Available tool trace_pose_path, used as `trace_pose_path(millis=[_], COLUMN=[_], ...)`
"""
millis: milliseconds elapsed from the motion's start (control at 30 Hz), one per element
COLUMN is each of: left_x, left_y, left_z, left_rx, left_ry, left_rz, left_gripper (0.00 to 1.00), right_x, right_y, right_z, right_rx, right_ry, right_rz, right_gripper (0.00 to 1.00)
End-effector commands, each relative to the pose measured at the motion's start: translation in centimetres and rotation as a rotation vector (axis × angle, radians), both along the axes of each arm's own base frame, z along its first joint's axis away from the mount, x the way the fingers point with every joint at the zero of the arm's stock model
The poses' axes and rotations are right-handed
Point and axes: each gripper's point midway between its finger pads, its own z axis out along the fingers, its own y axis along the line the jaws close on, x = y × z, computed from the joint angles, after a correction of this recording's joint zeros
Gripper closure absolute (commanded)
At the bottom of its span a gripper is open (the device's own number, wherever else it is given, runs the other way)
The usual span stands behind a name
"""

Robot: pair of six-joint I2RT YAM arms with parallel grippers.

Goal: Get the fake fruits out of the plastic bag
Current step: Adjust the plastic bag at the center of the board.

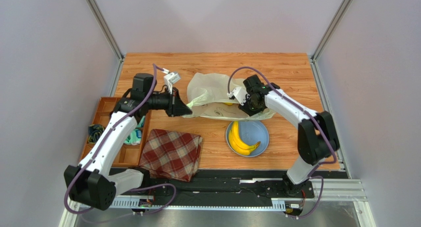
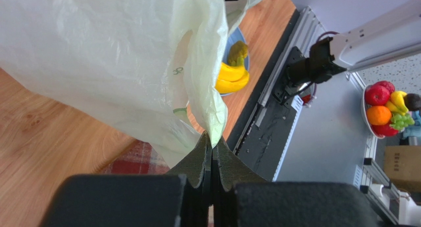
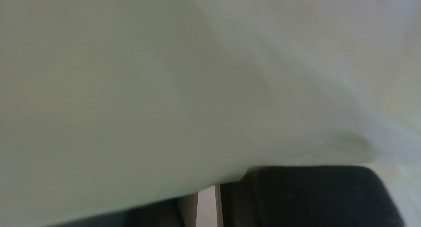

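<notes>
The pale yellow-green plastic bag (image 1: 215, 96) lies at the table's middle. My left gripper (image 1: 189, 108) is shut on the bag's left edge; the left wrist view shows the film pinched between its tips (image 2: 212, 144) and the bag (image 2: 99, 54) lifted. My right gripper (image 1: 244, 103) is at the bag's right side, its fingers hidden under the film. The right wrist view shows only bag film (image 3: 197, 79). A yellow banana bunch (image 1: 241, 140) lies on the blue plate (image 1: 262, 131), also in the left wrist view (image 2: 231, 74). The other fruits are partly hidden.
A red plaid cloth (image 1: 171, 153) lies front left of the bag. A wooden tray (image 1: 106, 113) with small items stands at the left edge. A black rail (image 1: 237, 180) runs along the near edge. A bowl of fruit (image 2: 390, 106) sits off the table.
</notes>
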Motion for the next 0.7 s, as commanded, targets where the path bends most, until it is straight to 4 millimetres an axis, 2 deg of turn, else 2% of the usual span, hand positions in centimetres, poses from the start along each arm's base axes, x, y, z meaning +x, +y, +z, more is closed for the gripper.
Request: trace_pose_path(millis=[0, 67, 100, 200, 300, 400, 500, 667], left_x=[-3.9, -3.5, -3.0, -1.5, -0.5, 0.0, 0.0, -0.2], left_y=[0.8, 0.7, 0.7, 0.7, 0.8, 0.8, 0.8, 0.8], left_z=[2.3, 1.4, 0.8, 0.0, -0.5, -0.9, -1.3, -2.0], left_rx=[-0.07, -0.069, -0.059, -0.04, -0.02, -0.019, -0.022, -0.016], left_ry=[-0.073, -0.049, -0.036, -0.025, -0.036, -0.032, -0.02, 0.007], left_rz=[-0.127, -0.123, -0.107, -0.068, -0.028, -0.012, -0.005, 0.004], left_gripper=[1.0, 1.0, 1.0, 1.0, 1.0, 0.98, 0.98, 0.98], right_x=[-2.7, -2.2, -1.4, -0.2, 0.5, 1.3, 1.4, 0.2], right_y=[1.7, 3.4, 4.6, 7.0, 8.2, 8.5, 8.8, 9.6], right_z=[5.2, 5.3, 6.2, 5.5, 4.4, 3.7, 3.1, 3.9], right_rx=[0.102, 0.129, 0.151, 0.149, 0.123, 0.11, 0.114, 0.179], right_ry=[-0.08, -0.063, -0.078, -0.028, 0.025, 0.022, 0.035, 0.05], right_rz=[0.079, 0.11, 0.13, 0.179, 0.204, 0.224, 0.25, 0.317], right_gripper=[0.81, 0.8, 0.81, 0.8, 0.8, 0.78, 0.7, 0.48])
